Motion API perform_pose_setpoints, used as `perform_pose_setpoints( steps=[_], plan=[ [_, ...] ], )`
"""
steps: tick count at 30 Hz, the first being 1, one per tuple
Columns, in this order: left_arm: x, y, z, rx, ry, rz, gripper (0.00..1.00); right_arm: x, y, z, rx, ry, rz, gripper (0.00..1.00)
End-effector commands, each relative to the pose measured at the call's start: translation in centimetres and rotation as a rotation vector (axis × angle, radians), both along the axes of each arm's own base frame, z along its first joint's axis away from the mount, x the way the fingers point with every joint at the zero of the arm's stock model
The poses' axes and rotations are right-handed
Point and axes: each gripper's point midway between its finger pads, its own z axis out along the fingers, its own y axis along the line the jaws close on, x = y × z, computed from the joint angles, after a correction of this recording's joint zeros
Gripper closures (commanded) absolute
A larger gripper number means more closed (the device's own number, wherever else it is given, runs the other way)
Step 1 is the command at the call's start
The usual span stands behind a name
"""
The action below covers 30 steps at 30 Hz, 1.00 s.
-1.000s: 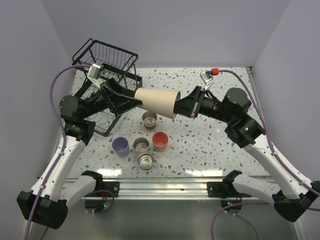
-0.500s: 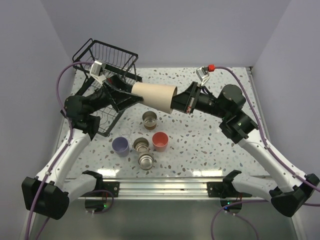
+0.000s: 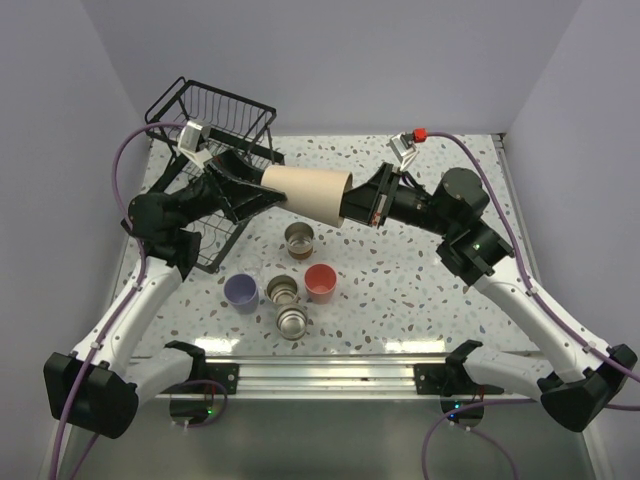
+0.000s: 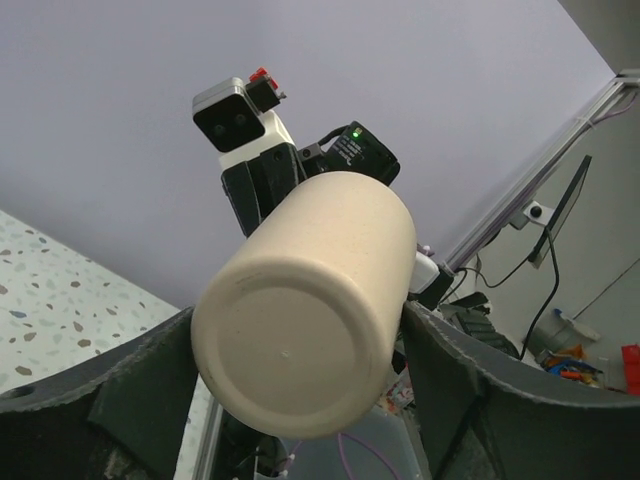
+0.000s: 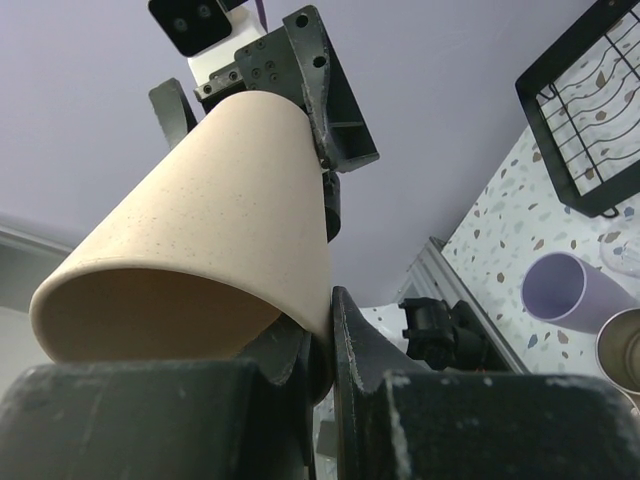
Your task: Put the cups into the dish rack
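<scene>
A tan cup [image 3: 305,192] hangs on its side in mid-air over the table, stretched between both arms. My right gripper [image 3: 348,207] is shut on its rim, one finger inside the mouth and one outside [image 5: 360,330]. My left gripper [image 3: 262,190] is closing on its base end, a finger at each side [image 4: 430,370]. The cup's flat bottom [image 4: 300,340] fills the left wrist view. On the table stand a lavender cup [image 3: 240,292], a red-pink cup [image 3: 320,282] and three steel cups [image 3: 299,240] [image 3: 282,290] [image 3: 293,322]. The black wire dish rack [image 3: 215,110] stands at the far left.
The rack's lower tray [image 3: 200,250] sits under my left arm. The cups on the table cluster at the centre front, close to one another. The right wrist view shows the lavender cup [image 5: 565,290] and a corner of the rack [image 5: 590,110].
The tan cup and my right gripper moved left toward the rack. My left gripper's fingers have come in a little from wide open around the cup's base.
</scene>
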Motion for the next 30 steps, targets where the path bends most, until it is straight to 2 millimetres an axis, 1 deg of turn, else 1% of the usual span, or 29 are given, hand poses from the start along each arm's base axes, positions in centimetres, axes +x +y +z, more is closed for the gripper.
perform_pose_setpoints(
  steps=[1, 3, 4, 6, 7, 9, 10, 11, 12, 14, 15, 16, 17, 18, 20, 21, 22, 23, 24, 25, 26, 27, 28, 29, 30],
  plan=[
    [0.6, 0.1, 0.5, -0.039, 0.008, 0.032, 0.26, -2.6, -0.1, 2.5, 0.047, -0.11, 0.1, 1.0],
    [0.6, 0.2, 0.8, -0.049, 0.004, 0.031, 0.36, -2.6, 0.0, 2.3, 0.045, -0.107, 0.098, 1.0],
    [0.4, 0.2, 0.9, -0.053, 0.003, 0.028, 0.46, -2.5, 0.0, 2.2, 0.042, -0.106, 0.097, 1.0],
    [0.4, 0.2, 1.0, -0.054, 0.001, 0.028, 0.57, -2.5, 0.1, 2.0, 0.039, -0.104, 0.1, 1.0],
    [0.4, 0.2, 0.9, -0.051, 0.002, 0.028, 0.68, -2.4, 0.1, 1.9, 0.037, -0.103, 0.101, 1.0],
    [0.6, 0.1, 0.5, -0.037, 0.02, 0.031, 0.82, -2.4, 0.1, 1.7, 0.03, -0.094, 0.103, 1.0],
    [0.6, 0.1, 0.4, -0.032, 0.013, 0.039, 0.92, -2.5, 0.1, 1.7, 0.027, -0.098, 0.104, 1.0],
    [0.7, 0.1, 0.1, -0.024, 0.028, 0.042, 0.97, -2.4, 0.1, 1.5, 0.019, -0.097, 0.104, 0.97],
    [0.7, 0.1, 0.1, -0.019, 0.029, 0.049, 1.0, -2.4, 0.1, 1.2, 0.002, -0.085, 0.103, 0.89],
    [0.9, 0.2, -0.3, -0.003, 0.035, 0.075, 1.0, -2.5, -0.1, 1.3, -0.018, -0.109, 0.092, 0.66],
    [1.0, 0.3, -0.4, 0.005, 0.028, 0.089, 1.0, -2.3, -0.2, 0.8, -0.038, -0.094, 0.081, 0.5],
    [0.8, 0.3, -0.3, 0.007, 0.024, 0.095, 1.0, -2.5, -0.5, 1.1, -0.043, -0.119, 0.075, 0.44],
    [1.0, 0.4, -0.5, 0.013, 0.037, 0.104, 1.0, -2.5, -0.6, 0.8, -0.058, -0.112, 0.072, 0.41],
    [1.0, 0.4, -0.5, 0.019, 0.027, 0.115, 1.0, -2.5, -0.7, 0.8, -0.062, -0.116, 0.066, 0.38],
    [1.3, 0.5, -0.7, 0.029, 0.044, 0.136, 1.0, -2.7, -1.0, 1.0, -0.077, -0.144, 0.054, 0.33],
    [1.3, 0.6, -0.8, 0.038, 0.03, 0.151, 1.0, -2.7, -1.2, 0.6, -0.099, -0.132, 0.045, 0.28],
    [1.3, 0.7, -0.6, 0.045, 0.024, 0.161, 1.0, -2.6, -1.4, 0.8, -0.112, -0.161, 0.036, 0.26],
    [1.6, 0.7, -1.1, 0.062, 0.051, 0.173, 1.0, -2.8, -1.7, 0.8, -0.125, -0.17, 0.027, 0.25],
    [1.8, 0.7, -1.2, 0.082, 0.032, 0.193, 1.0, -2.9, -2.0, 0.3, -0.153, -0.159, 0.02, 0.25],
    [2.0, 0.8, -0.9, 0.095, 0.022, 0.207, 1.0, -2.8, -2.3, 0.5, -0.168, -0.187, 0.001, 0.25],
    [2.4, 0.8, -1.7, 0.124, 0.059, 0.22, 1.0, -3.0, -2.6, 0.5, -0.177, -0.196, -0.006, 0.25],
    [2.8, 0.8, -2.0, 0.15, 0.043, 0.237, 1.0, -3.2, -3.0, 0.4, -0.19, -0.195, -0.016, 0.25],
    [2.9, 0.9, -1.6, 0.16, 0.033, 0.248, 1.0, -3.0, -3.3, 0.4, -0.202, -0.21, -0.038, 0.24],
    [3.3, 1.0, -2.3, 0.185, 0.067, 0.268, 1.0, -3.2, -3.6, 0.0, -0.22, -0.202, -0.04, 0.24],
    [3.8, 1.1, -2.5, 0.205, 0.052, 0.291, 1.0, -3.4, -3.9, 0.1, -0.227, -0.207, -0.05, 0.24]
  ],
)
